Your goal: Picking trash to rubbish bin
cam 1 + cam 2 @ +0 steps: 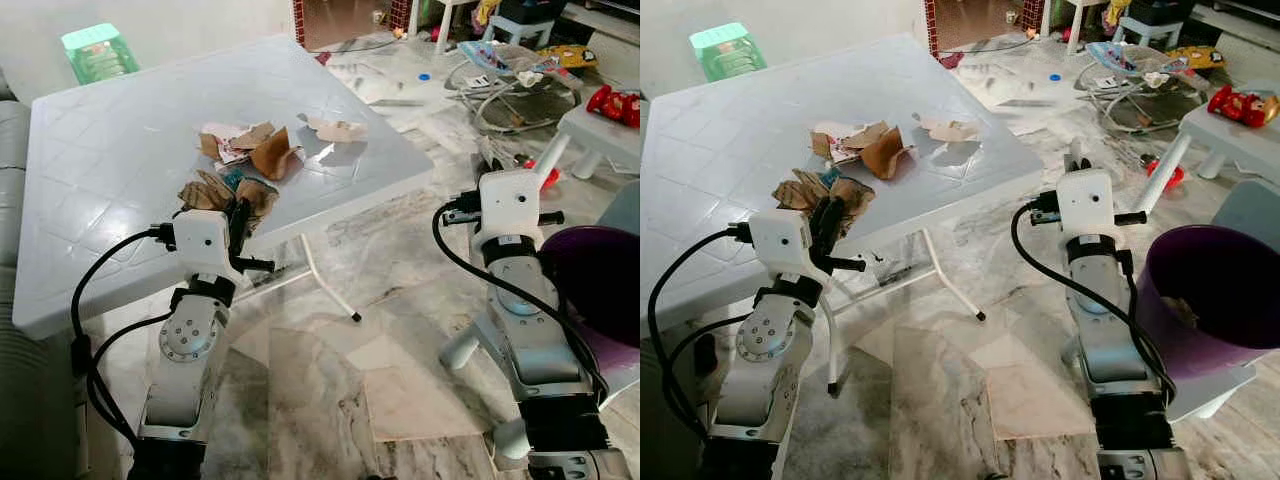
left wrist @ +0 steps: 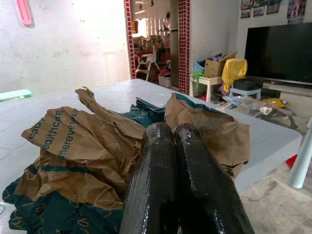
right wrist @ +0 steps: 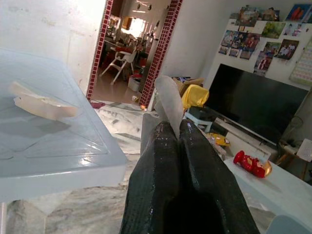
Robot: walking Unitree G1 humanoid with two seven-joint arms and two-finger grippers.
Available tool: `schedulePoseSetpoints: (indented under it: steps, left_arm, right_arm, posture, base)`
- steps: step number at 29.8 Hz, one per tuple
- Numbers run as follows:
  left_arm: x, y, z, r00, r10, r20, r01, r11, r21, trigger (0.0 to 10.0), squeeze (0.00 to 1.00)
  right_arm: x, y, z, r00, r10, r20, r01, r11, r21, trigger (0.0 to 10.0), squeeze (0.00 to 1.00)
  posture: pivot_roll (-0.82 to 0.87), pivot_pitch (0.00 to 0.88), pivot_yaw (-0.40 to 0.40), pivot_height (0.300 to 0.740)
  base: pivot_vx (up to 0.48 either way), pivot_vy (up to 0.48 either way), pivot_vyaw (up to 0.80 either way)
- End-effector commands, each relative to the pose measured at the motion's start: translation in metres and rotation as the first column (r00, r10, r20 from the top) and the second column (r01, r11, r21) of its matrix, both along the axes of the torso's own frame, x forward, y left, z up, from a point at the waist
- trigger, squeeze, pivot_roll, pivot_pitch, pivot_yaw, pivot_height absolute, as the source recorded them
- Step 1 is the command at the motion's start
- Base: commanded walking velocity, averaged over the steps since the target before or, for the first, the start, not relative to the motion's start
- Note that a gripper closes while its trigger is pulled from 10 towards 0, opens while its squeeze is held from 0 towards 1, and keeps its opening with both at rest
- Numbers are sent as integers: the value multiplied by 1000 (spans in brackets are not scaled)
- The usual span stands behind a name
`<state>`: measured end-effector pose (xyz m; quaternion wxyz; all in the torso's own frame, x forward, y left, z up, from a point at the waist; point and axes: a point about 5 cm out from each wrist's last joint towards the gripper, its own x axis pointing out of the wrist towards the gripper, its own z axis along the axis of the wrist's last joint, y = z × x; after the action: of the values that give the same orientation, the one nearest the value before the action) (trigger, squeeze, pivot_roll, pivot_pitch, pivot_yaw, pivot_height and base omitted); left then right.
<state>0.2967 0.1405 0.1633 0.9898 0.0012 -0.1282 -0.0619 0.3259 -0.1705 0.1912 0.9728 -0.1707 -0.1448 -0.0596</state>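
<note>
While hovering at the table (image 1: pixel 100 190) edge, left gripper (image 1: pixel 240 215) pressed shut against crumpled paper (image 2: pixel 87 146), not clamping it. Right gripper (image 3: pixel 170 136) also closed, holding a clear scrap, off the table. Bin (image 1: pixel 1215 300) well right: nearer the right arm.

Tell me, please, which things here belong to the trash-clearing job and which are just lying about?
Job:
- crumpled brown paper bag at the left claw
- torn cardboard scraps
- pale scrap near the table's far edge
- purple bin
- clear scrap in the right claw

Lying about:
- green stool
- red toy car
- television
</note>
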Motion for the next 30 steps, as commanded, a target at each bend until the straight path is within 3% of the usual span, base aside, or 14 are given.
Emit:
schedulePoseSetpoints:
  steps: [1,24,30]
  left_arm:
    - [0,2,-4,1000,-3,-14,3,1000,-1,0,0]
    - [-3,0,-6,1000,-15,-21,15,1000,-12,0,0]
    - [-3,0,-6,1000,-14,-20,13,1000,-11,0,0]
  right_arm:
    - [1,-2,5,1000,-1,9,1,1000,8,10000,0]
    - [3,-1,9,1000,14,12,-15,1000,11,10000,0]
    - [2,2,9,1000,23,16,-23,1000,7,10000,0]
  posture:
    - [-33,55,44,740]
    - [-35,59,37,740]
    - [-33,58,37,740]
  base:
    - [0,0,-800]
    - [0,0,-799]
    - [0,0,-306]
